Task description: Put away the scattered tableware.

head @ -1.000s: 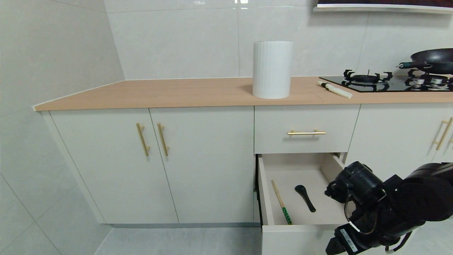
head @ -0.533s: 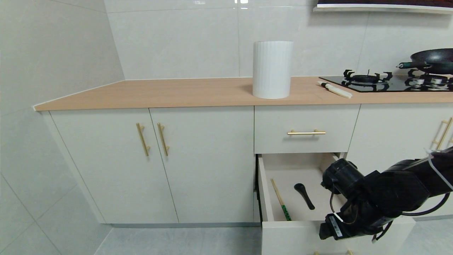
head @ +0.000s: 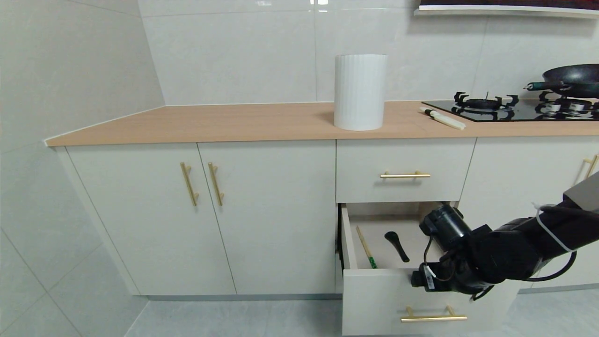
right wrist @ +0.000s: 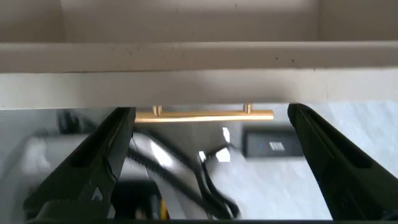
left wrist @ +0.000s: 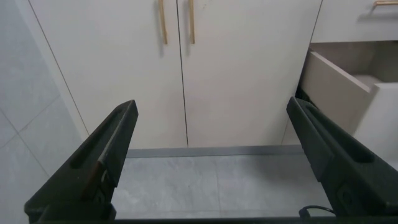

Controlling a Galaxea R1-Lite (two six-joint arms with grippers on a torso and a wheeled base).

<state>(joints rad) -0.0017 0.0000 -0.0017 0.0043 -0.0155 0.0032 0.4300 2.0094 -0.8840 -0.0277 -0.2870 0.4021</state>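
Observation:
The lower drawer (head: 374,299) stands partly open. Inside it lie a pair of wooden chopsticks with green ends (head: 365,241) and a black spoon (head: 397,246). My right gripper (head: 418,280) is at the top edge of the drawer front, fingers open. In the right wrist view the right gripper (right wrist: 210,112) spans the drawer front's edge, with the gold handle (right wrist: 204,114) beyond it. A cream-coloured utensil (head: 442,118) lies on the counter beside the stove. My left gripper (left wrist: 211,106) hangs open low down, facing the cabinet doors (left wrist: 177,56).
A tall white ribbed canister (head: 360,91) stands on the wooden counter (head: 210,122). A gas stove (head: 510,108) with a black wok (head: 573,77) is at the right. The upper drawer (head: 405,169) is closed. Tiled floor lies in front of the cabinets.
My right arm has moved toward the cabinet against the drawer front, and the lower drawer has slid partway in. The drawer's gold handle has come into view.

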